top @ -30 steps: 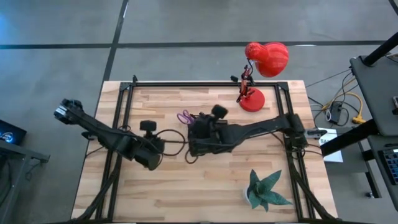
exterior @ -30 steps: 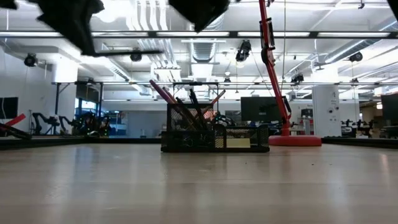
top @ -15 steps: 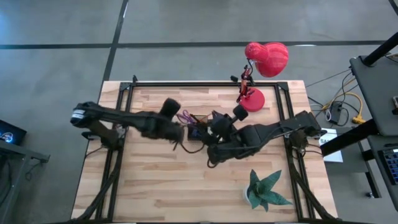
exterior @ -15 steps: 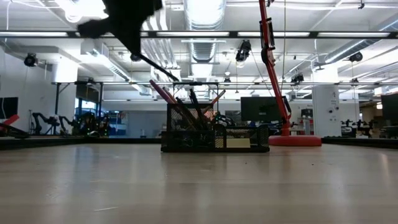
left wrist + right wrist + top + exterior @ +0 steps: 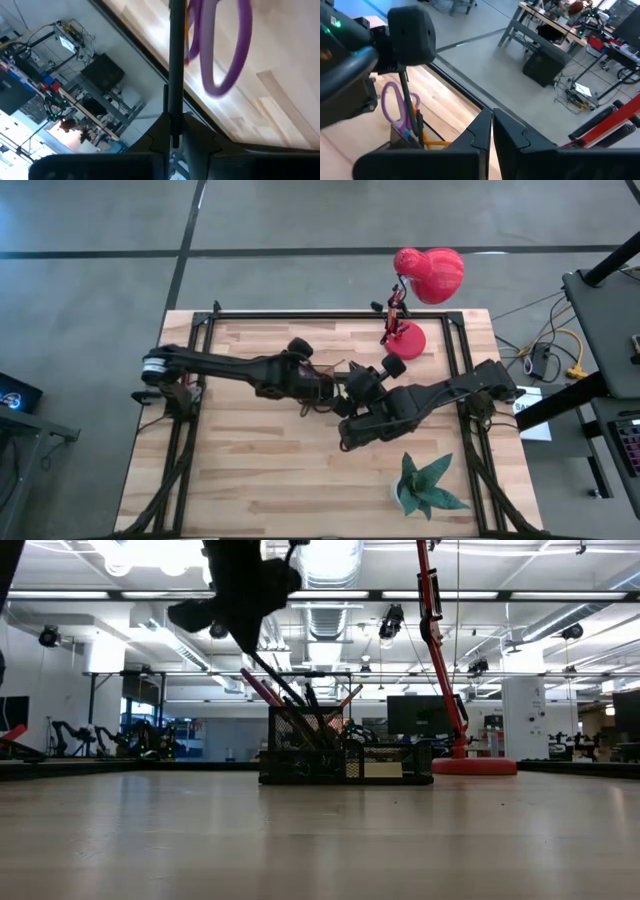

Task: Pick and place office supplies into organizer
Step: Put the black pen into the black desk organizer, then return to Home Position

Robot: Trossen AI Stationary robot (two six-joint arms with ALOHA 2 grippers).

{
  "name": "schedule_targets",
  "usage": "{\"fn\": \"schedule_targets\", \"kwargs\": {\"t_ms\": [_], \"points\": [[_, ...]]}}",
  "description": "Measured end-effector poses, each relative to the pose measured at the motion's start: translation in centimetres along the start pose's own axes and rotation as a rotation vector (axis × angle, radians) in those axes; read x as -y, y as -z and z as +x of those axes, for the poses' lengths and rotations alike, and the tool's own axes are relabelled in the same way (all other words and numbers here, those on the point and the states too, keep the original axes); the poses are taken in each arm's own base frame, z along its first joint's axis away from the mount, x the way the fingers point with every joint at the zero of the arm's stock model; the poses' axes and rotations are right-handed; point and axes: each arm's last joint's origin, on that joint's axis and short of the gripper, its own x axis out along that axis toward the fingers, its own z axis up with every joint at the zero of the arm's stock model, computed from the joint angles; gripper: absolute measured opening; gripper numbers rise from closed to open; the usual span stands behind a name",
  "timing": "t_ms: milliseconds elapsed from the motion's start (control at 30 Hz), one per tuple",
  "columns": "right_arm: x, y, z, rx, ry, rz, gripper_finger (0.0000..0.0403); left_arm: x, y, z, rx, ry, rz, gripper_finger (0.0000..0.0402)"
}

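Two arms meet over the middle of the worktop (image 5: 250, 470), and the step in hand appears to be the placing of a pen.

Left arm: it reaches in from the left edge, and the left gripper (image 5: 318, 383) sits directly above the organizer (image 5: 345, 758). Its fingers (image 5: 200, 140) are closed almost fully on a thin dark pen (image 5: 175, 65), which runs straight out from between them. In the low view the pen slants down from the gripper toward the organizer's tall compartment, its lower end among the pens (image 5: 300, 710) that stand there. Whether the tip has passed below the rim cannot be told.

Centre: the purple-handled scissors (image 5: 222, 47) stand in the organizer with the finger loops uppermost, just beside the held pen and seemingly apart from it. The yellow sticky-note pad (image 5: 382, 769) lies in a low compartment.

Right arm: the right gripper (image 5: 348, 383) waits high above the organizer, fingers (image 5: 517, 137) closed together and holding nothing.

Judgement: the next move calls for lowering the pen until it is well inside the compartment, then parting the fingers and lifting clear without snagging the scissor loops.

Far right: a red desk lamp (image 5: 420, 290) and a green paper plant (image 5: 425, 485) stand well apart from the work.
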Motion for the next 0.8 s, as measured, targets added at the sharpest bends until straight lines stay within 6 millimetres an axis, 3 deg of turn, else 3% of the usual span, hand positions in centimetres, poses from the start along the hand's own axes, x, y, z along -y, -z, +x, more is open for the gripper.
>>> {"fn": "schedule_targets", "kwargs": {"t_ms": [467,800], "points": [[-0.4,1.1,0.5,-0.045,-0.002,-0.037,0.0009,1.1,-5.0,2.7,0.015,0.024,0.049,0.0032],[-0.5,1.4,0.8,-0.077,-0.014,-0.041,0.0009,1.3,-5.4,2.4,0.036,0.009,0.005,0.0126]]}}
